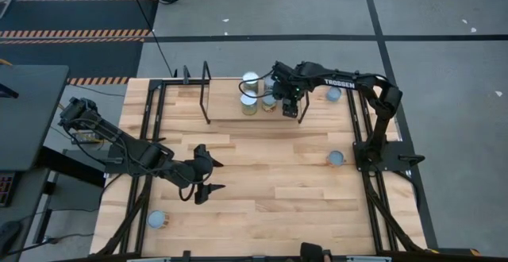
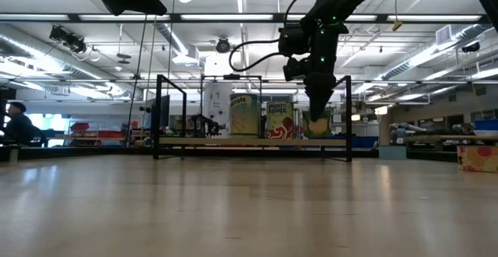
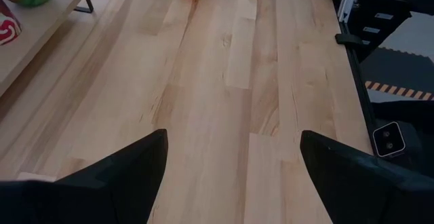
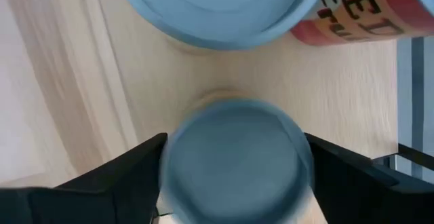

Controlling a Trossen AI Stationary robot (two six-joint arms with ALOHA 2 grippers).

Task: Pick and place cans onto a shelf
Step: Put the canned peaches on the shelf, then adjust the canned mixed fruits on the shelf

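On the left, the left gripper waits with its fingers spread apart and empty over bare tabletop, well away from the shelf. At the shelf's right end, the right gripper points straight down over an upright can, long axis vertical, standing on the shelf board beside other cans. Its fingers straddle the can with small gaps showing, so it looks released; judged from this, the right arm's way out is straight up.

Bright ceiling strip lights, soft shadows, blurred can top close up
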